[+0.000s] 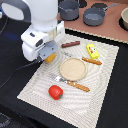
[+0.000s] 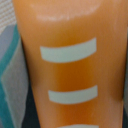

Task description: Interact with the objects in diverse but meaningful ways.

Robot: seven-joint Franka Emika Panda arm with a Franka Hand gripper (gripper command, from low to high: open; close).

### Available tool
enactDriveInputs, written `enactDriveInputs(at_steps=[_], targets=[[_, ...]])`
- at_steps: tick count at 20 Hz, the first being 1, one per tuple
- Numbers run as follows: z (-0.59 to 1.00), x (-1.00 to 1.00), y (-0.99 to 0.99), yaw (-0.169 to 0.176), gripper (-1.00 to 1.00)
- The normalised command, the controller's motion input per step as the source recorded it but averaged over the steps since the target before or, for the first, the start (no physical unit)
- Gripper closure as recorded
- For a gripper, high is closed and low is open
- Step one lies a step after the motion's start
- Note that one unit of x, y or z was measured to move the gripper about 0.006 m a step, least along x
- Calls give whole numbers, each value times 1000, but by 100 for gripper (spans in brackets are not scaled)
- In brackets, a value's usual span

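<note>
My gripper (image 1: 48, 56) hangs over the placemat's far-left part, just to the exterior view's left of the plate. An orange-yellow pastry (image 1: 51, 58) shows between its fingers, and the gripper looks shut on it. Up close in the wrist view the pastry (image 2: 67, 65) fills almost the whole picture, orange with pale ridge bars; the fingers show only at the edges there. A red tomato (image 1: 55, 91) rests on the mat's near part. The yellow block (image 1: 92, 51) and the dark-brown sausage (image 1: 71, 44) lie on the far side of the mat.
A beige plate (image 1: 73, 69) sits mid-mat on the striped placemat (image 1: 35, 82). An orange-handled fork (image 1: 74, 84) lies in front of it, a knife (image 1: 91, 61) to its right. Two grey pots (image 1: 93, 17) (image 1: 69, 9) stand on the wooden board behind.
</note>
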Motion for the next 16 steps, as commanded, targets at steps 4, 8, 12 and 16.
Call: enactDriveInputs(at_steps=[4,8,12,16], targets=[[672,616,0,-11,100],[480,512,-3,-9,100],[46,197,-121,-2,100],[-79,14,-218,0,100]])
